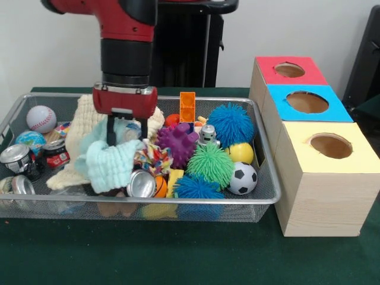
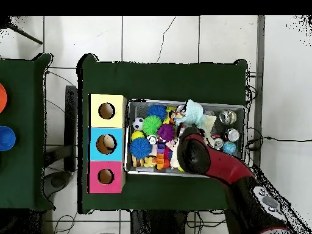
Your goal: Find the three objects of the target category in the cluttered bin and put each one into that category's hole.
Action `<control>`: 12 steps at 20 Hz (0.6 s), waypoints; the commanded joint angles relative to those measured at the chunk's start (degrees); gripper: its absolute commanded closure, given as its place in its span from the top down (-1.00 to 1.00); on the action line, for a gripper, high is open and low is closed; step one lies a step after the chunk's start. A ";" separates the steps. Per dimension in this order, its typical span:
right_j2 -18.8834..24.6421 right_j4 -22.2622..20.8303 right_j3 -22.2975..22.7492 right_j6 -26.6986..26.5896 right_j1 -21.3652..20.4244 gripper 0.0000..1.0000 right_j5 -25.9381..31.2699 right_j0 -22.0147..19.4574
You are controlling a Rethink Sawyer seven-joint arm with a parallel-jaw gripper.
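Observation:
The bin [image 1: 178, 202] is a wide wire mesh basket full of toys; it also shows in the overhead view [image 2: 186, 101]. My gripper [image 1: 126, 135] reaches down into its left half and is open by a light blue cloth [image 1: 113, 163], which lies in front of a cream knitted cloth [image 1: 77, 139]. From above, the gripper is hidden under the arm and the blue cloth [image 2: 194, 111] shows by the bin's far rim. Three boxes with holes stand beside the bin: red [image 1: 291, 70], blue [image 1: 307, 102] and yellow [image 1: 330, 145].
In the bin are a baseball [image 1: 41, 119], a globe ball [image 1: 29, 141], cans [image 1: 141, 184], spiky balls in purple [image 1: 177, 142], green [image 1: 211, 163] and blue [image 1: 230, 123], a soccer ball [image 1: 243, 178], a yellow ball [image 1: 240, 152], an orange block [image 1: 187, 107] and a small robot toy [image 1: 207, 135].

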 commanded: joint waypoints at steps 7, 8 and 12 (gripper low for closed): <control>-8.07 2.55 -4.10 7.36 -1.04 1.00 7.87 5.28; -7.22 1.95 -4.48 6.51 -0.97 1.00 7.87 4.80; -7.46 2.64 -5.26 6.96 -0.24 1.00 8.66 5.11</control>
